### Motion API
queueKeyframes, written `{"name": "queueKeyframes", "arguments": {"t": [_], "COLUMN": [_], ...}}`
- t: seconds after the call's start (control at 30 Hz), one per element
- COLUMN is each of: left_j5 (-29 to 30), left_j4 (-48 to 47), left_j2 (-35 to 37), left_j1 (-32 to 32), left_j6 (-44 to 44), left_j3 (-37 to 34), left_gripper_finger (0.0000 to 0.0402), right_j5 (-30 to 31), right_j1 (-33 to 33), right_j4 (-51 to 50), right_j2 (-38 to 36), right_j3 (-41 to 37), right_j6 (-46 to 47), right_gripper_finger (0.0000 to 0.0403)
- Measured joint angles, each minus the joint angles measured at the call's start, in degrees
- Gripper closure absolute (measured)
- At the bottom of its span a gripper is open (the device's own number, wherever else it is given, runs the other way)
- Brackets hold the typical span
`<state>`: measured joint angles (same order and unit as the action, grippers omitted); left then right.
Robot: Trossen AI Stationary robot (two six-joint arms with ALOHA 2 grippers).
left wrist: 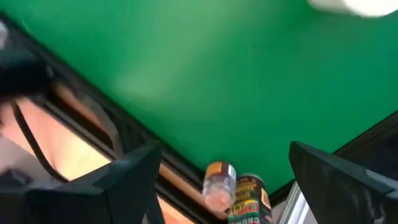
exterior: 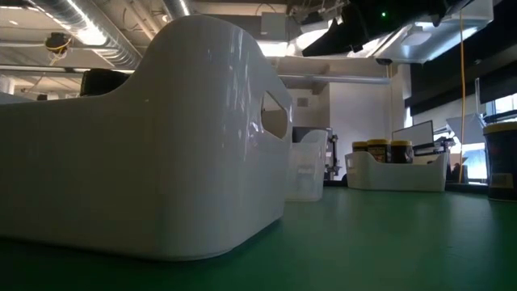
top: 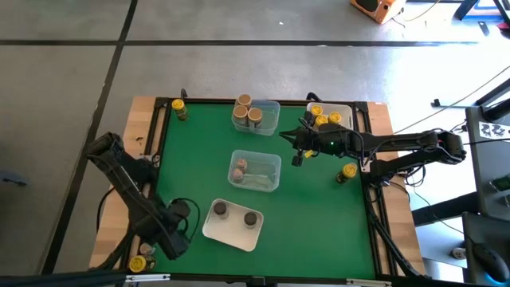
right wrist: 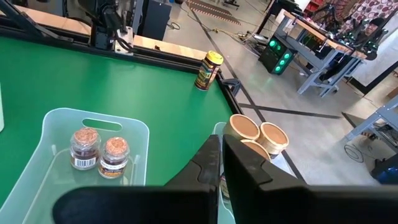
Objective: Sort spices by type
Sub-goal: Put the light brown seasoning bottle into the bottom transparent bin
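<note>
The right hand [top: 298,159] is being held shut and empty above the green counter [top: 191,167], between the clear tray of brown-topped jars [top: 239,169] and the far tray of yellow-topped ones [top: 322,118]. The left hand [left wrist: 224,177] is being kept wide open at the counter's near-left corner, nothing touched, over two stray jars [left wrist: 219,185] lying just beside the edge. The spices are being judged light, rigid and smooth-sided, likely slippery; each is best being gripped across the body below the cap. One yellow-topped jar [top: 347,172] is standing alone near the right edge.
</note>
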<state>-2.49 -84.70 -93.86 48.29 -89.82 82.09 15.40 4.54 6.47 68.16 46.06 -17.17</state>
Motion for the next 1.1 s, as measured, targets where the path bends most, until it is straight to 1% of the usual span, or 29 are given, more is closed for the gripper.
{"name": "queueKeyframes", "arguments": {"t": [0.1, 0.17, 0.37, 0.43, 0.6, 0.73, 0.8, 0.97, 1.1], "left_j5": [-5.8, -10.93, -22.35, -24.79, -26.73, -27.6, -28.98, -31.21, -31.55], "left_j4": [3.58, 7.28, 16.03, 18.3, 21.17, 23.81, 25.2, 25.76, 26.71], "left_j2": [0.0, 0.0, 0.0, 0.0, 0.0, -0.02, -0.02, -0.02, -0.04], "left_j1": [0.92, 1.49, 2.55, 3.04, 4.53, 5.04, 5.32, 6.98, 7.65], "left_j6": [-3.64, -4.81, -8.96, -10.39, -10.87, -10.99, -10.99, -10.82, -10.47], "left_j3": [-3.53, -5.86, -11.65, -13.25, -16.28, -18.05, -19.01, -20.91, -22.3], "left_gripper_finger": [0.006, 0.0075, 0.0157, 0.0187, 0.0258, 0.0303, 0.0322, 0.0358, 0.0374], "right_j5": [0.0, 0.0, 0.0, 0.0, 0.0, 0.0, 0.0, 0.0, 0.0], "right_j1": [0.0, 0.0, 0.0, 0.0, 0.0, 0.0, 0.0, 0.0, 0.0], "right_j4": [-0.02, 0.01, -0.02, -0.02, -0.09, -0.1, -0.12, -0.21, -0.22], "right_j2": [0.0, 0.0, 0.0, 0.0, 0.0, 0.0, 0.0, 0.0, 0.0], "right_j3": [0.0, 0.0, 0.0, 0.0, 0.0, 0.0, 0.0, 0.0, 0.0], "right_j6": [0.0, 0.0, -0.02, 0.0, -0.02, -0.02, -0.02, -0.02, -0.02], "right_gripper_finger": [0.0382, 0.0382, 0.0382, 0.0382, 0.0382, 0.0382, 0.0382, 0.0382, 0.0382]}}
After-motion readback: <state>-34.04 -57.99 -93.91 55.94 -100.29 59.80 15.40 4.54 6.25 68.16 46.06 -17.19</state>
